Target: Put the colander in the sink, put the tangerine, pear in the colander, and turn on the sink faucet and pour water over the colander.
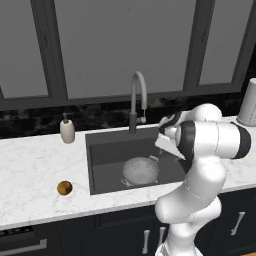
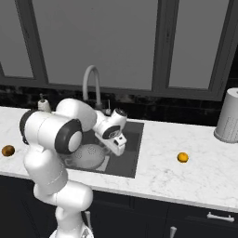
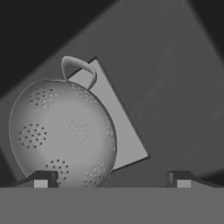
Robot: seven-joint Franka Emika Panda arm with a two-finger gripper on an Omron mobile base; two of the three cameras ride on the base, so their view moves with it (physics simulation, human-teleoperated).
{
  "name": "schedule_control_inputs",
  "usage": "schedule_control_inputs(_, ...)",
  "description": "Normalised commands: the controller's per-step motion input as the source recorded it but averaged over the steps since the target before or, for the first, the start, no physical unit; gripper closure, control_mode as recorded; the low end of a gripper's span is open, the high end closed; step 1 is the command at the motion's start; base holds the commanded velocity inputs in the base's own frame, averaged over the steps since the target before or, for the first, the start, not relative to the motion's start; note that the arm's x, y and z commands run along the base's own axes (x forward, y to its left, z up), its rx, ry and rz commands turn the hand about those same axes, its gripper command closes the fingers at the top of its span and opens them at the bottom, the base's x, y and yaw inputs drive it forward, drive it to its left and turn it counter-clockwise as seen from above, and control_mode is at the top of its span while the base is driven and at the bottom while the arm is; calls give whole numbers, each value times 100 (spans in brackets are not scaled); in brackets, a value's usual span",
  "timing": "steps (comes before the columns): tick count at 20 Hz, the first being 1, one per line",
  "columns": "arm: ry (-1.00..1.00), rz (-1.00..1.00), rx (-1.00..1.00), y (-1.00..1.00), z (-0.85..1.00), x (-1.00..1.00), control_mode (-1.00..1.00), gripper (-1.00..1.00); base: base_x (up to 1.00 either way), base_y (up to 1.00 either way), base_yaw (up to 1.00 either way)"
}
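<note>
**Colander Sits in Sink Beneath Wide-Open Fingers**

The gripper [image 3: 112, 178] hangs with its two dark fingertips [image 3: 40, 178] spread wide apart and nothing between them, in the hand view. Just beyond the left tip lies the colander [image 3: 61, 131], a silver perforated bowl with one loop handle raised at its far side; no contact between tip and metal can be made out. The bowl rests partly on the pale square plate [image 3: 124, 135] on the floor of the sink [image 3: 175, 87], whose dark bottom spreads past the right tip.

From the left base view, the colander [image 1: 140, 169] sits low in the sink [image 1: 107, 150], below and to the left of the hand. Behind the basin stands the sink faucet [image 1: 136, 100], its arched spout curving over the back edge, with a cream soap bottle [image 1: 67, 131] farther left on the marble counter [image 1: 35, 165]. The pear [image 1: 64, 188] lies on that counter, well apart from the fingers on the left side.

In the right base view, the tangerine [image 2: 182, 157] rests on the counter well to the right of the sink, and a pale cylinder [image 2: 228, 116] stands beyond it.
</note>
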Motion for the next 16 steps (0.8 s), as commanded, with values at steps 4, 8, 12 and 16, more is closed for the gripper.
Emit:
schedule_control_inputs(4,-27,1,-23,-21,49,-57,-100,-100,0,0,0)
schedule_control_inputs(8,-28,0,-36,-16,31,-63,-100,-100,0,0,0)
schedule_control_inputs(12,-20,0,-34,-20,40,-44,-100,-100,0,0,0)
schedule_control_inputs(16,-4,0,-25,-24,58,-28,-100,-100,0,0,0)
